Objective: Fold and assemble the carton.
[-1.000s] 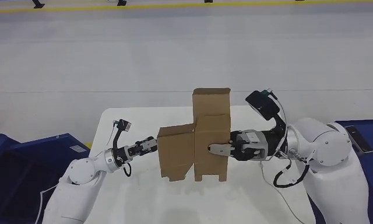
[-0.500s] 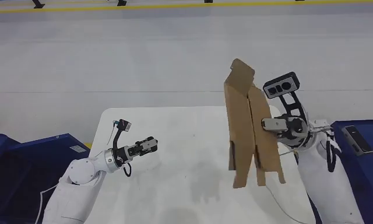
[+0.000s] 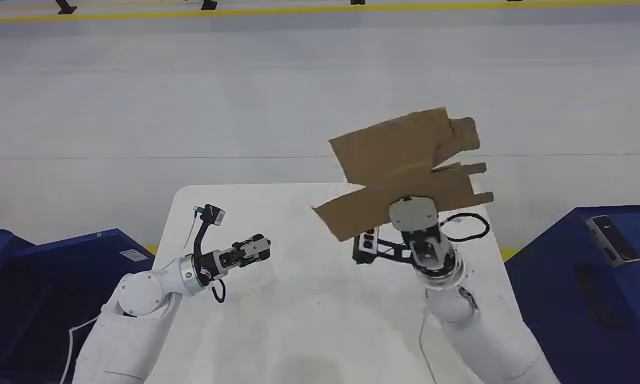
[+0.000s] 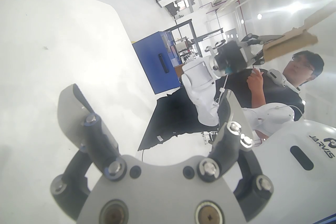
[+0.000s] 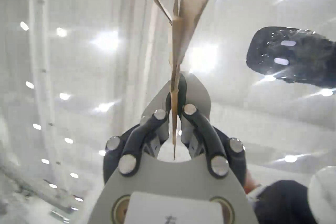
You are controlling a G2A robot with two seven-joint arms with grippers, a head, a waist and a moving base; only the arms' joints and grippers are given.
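The brown carton [image 3: 405,174] is lifted high above the white table [image 3: 300,314], flattened, its flaps fanned out toward the right. My right gripper [image 5: 175,89] is shut on its edge, the cardboard [image 5: 181,33] seen edge-on between the fingers; in the top view that arm [image 3: 420,234] stands under the carton at the table's right side. In the left wrist view the carton [image 4: 288,42] shows far off. My left gripper [image 3: 262,249] stays low over the table's left part, open with nothing between its fingers [image 4: 78,107].
A blue cabinet [image 4: 157,62] stands off the table's left side, and a blue unit [image 3: 590,264] sits to the table's right. A person sits behind the robot in the left wrist view.
The right arm has swung the carton a little higher and turned it from upright to a raised, sideways spread. The left gripper has stayed where it was.
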